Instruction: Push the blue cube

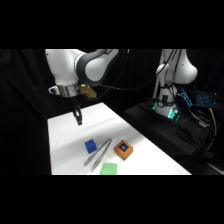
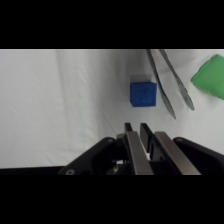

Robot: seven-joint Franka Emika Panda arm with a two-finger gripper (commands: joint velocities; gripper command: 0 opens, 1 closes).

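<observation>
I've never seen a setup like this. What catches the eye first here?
The big white arm reaches over the bright white table, its gripper hanging above it with jaws slightly open. Nearer the front edge lie a blue cube, metal tongs beside it, an orange-brown block and a flat green square.

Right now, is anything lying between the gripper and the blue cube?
No. In the wrist view only bare white table separates the gripper from the blue cube. The tongs lie beside the cube, off that path.
</observation>
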